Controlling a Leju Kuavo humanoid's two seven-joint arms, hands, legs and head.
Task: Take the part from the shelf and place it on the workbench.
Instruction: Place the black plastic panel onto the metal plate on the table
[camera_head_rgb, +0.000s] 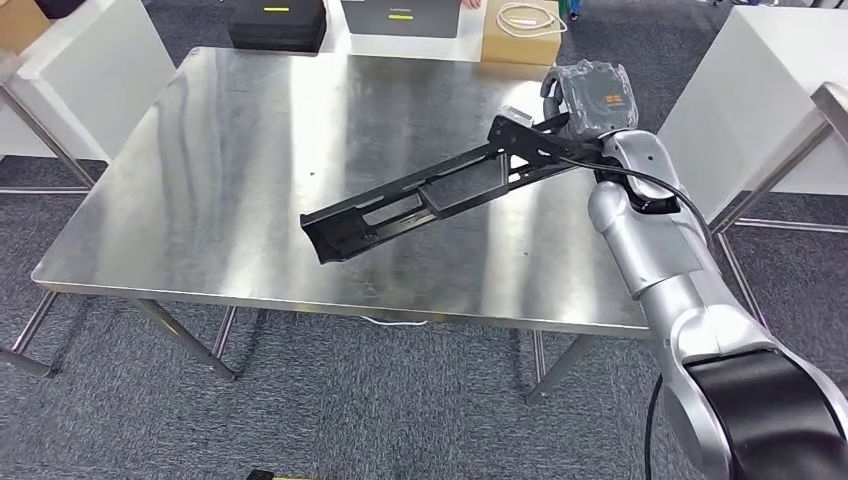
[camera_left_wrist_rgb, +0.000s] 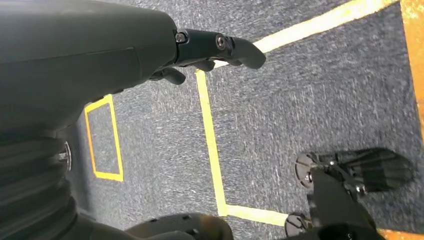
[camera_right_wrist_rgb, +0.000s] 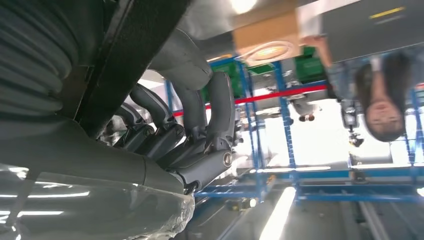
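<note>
Part: a long black frame-like part (camera_head_rgb: 430, 195), open slots along its length, held slantwise over the steel workbench (camera_head_rgb: 200, 160); its far, lower end sits near the bench's front middle, and whether that end touches the surface I cannot tell.

Right hand: the right hand (camera_head_rgb: 590, 100) grasps the part at its upper end, over the bench's right side. In the right wrist view its fingers (camera_right_wrist_rgb: 200, 125) curl around the black bar (camera_right_wrist_rgb: 135, 55).

Left hand: the left hand (camera_left_wrist_rgb: 215, 47) hangs over grey carpet with yellow floor tape (camera_left_wrist_rgb: 212, 145); its fingers look loosely curled with nothing in them, though much of the hand is hidden; it is released, not clenched.

Step in hand: likely lowering the part onto the bench; it is not yet laid flat.

Handling: it looks rigid and probably light to moderate in weight — thin metal or plastic. Held at one end it levers hard against the fingers, and a grasp nearer the middle would balance better.

Risk: on release it may skid on the slick steel — best to let the low end rest first.

Surroundings: a cardboard box (camera_head_rgb: 520, 35) and dark cases (camera_head_rgb: 278, 25) lie beyond the bench.
</note>
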